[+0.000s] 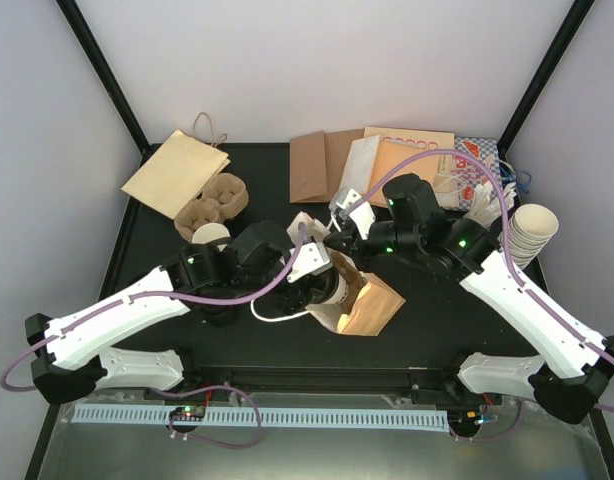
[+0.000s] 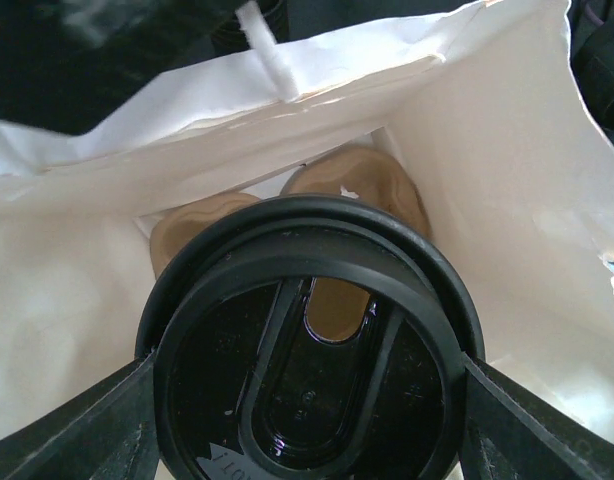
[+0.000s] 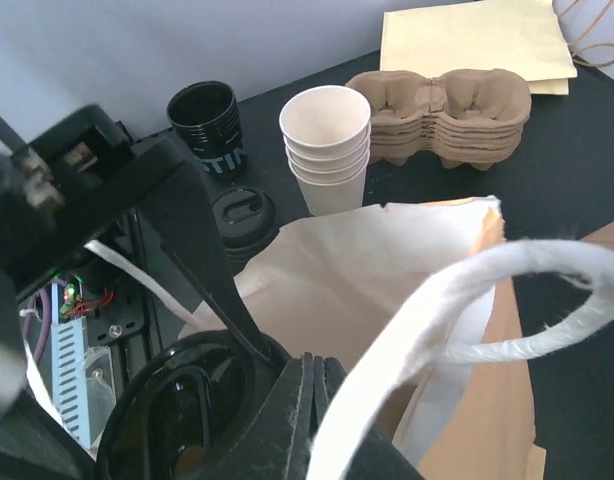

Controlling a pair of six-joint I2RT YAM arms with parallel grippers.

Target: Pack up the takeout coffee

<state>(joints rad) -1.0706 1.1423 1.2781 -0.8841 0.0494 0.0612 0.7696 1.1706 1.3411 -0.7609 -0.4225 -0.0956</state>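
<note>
The left fingers (image 2: 82,425) grip a coffee cup (image 2: 307,370) from both sides, spread wide around its round black lid, which is glossy with a raised rim and an oval sip opening. The cup sits in the mouth of a paper bag (image 2: 507,200) — brown outside, white inside — at the middle of the tabletop (image 1: 427,338). The right fingers (image 3: 287,420) are shut and empty beside the bag's white twisted handle (image 3: 547,265). A stack of black lids stands to the left — just beside a stack of lidless cups (image 3: 327,150).
</note>
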